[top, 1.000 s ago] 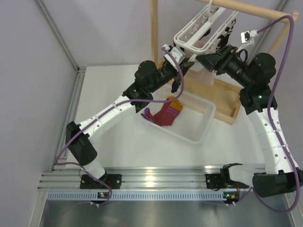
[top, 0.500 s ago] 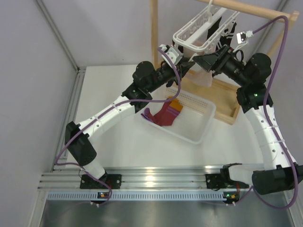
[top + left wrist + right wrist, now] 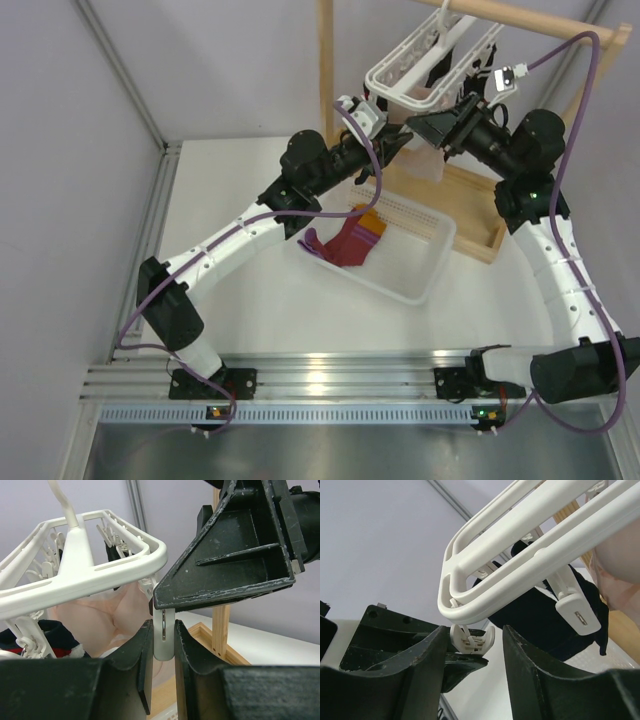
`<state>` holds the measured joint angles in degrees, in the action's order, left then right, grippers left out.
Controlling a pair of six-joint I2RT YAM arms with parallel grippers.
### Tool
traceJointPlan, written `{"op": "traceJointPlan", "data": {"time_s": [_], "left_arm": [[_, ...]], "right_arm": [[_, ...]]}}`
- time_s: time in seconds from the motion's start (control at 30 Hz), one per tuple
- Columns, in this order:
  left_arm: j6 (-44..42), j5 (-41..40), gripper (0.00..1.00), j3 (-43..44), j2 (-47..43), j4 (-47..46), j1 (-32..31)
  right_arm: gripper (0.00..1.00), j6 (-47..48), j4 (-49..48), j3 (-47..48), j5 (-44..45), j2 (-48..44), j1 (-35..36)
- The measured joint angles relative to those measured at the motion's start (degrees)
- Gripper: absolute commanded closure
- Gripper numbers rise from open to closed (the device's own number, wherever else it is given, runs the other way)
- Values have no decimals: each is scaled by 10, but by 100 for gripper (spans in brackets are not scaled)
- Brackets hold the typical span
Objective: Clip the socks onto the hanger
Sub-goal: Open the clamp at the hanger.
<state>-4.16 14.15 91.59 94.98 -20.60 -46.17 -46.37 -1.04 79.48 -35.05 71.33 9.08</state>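
The white lattice hanger (image 3: 408, 72) hangs from the wooden rack's bar. My left gripper (image 3: 398, 140) is at its near corner. In the left wrist view the left gripper (image 3: 163, 626) is shut on a white peg (image 3: 163, 639) dangling from the hanger (image 3: 100, 565). My right gripper (image 3: 420, 124) is open. In the right wrist view the right gripper (image 3: 472, 630) has a jaw either side of that peg's top end (image 3: 472, 639), not touching. A navy sock (image 3: 555, 615) hangs clipped on the hanger (image 3: 530, 545). A maroon sock with orange toe (image 3: 355, 238) lies in the basket.
The white slotted basket (image 3: 425, 262) sits on the table under the hanger. The wooden rack post (image 3: 325, 60) and its base tray (image 3: 480, 205) stand behind. A pale pink garment (image 3: 110, 612) hangs from the hanger beside the peg.
My left gripper has stayed at the hanger's corner, closed on the peg. My right gripper has moved left and closer to the same corner.
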Motion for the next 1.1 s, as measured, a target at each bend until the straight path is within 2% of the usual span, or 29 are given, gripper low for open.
{"op": "traceJointPlan", "data": {"time_s": [0.1, 0.13, 0.2, 0.23, 0.3, 0.37, 0.47, 0.67, 0.93, 1.03, 1.1], "left_arm": [[0, 0, 100, 0, 0, 0, 0], [0, 0, 93, 0, 0, 0, 0], [-1, 0, 83, 0, 0, 1, 0], [-2, -1, 69, 0, 0, 2, 0], [-4, 0, 57, 0, -1, 2, 0], [-5, 0, 47, -3, -6, 7, 0], [-4, 0, 40, -15, -22, 18, 0], [22, 26, 37, -39, -88, 89, 16], [49, 98, 41, -118, -191, 231, 87], [48, 98, 39, -157, -191, 280, 85], [45, 86, 42, -162, -157, 319, 79]], "right_arm": [[64, -2, -1, 0, 0, 0, 0], [72, -2, -2, 0, 0, 0, 0], [80, 0, -2, 0, 1, 0, 0], [86, 1, -2, 0, 3, 0, 0], [90, 2, -2, 0, 5, 0, 0], [96, 3, -2, 0, 5, 0, 0], [100, 3, -2, 0, 5, 0, 0], [100, 13, -2, 0, 5, 0, 0], [100, 23, -2, 0, 5, 0, 0], [100, 28, -2, 0, 5, 0, 0], [100, 29, -2, 0, 5, 0, 0]]}}
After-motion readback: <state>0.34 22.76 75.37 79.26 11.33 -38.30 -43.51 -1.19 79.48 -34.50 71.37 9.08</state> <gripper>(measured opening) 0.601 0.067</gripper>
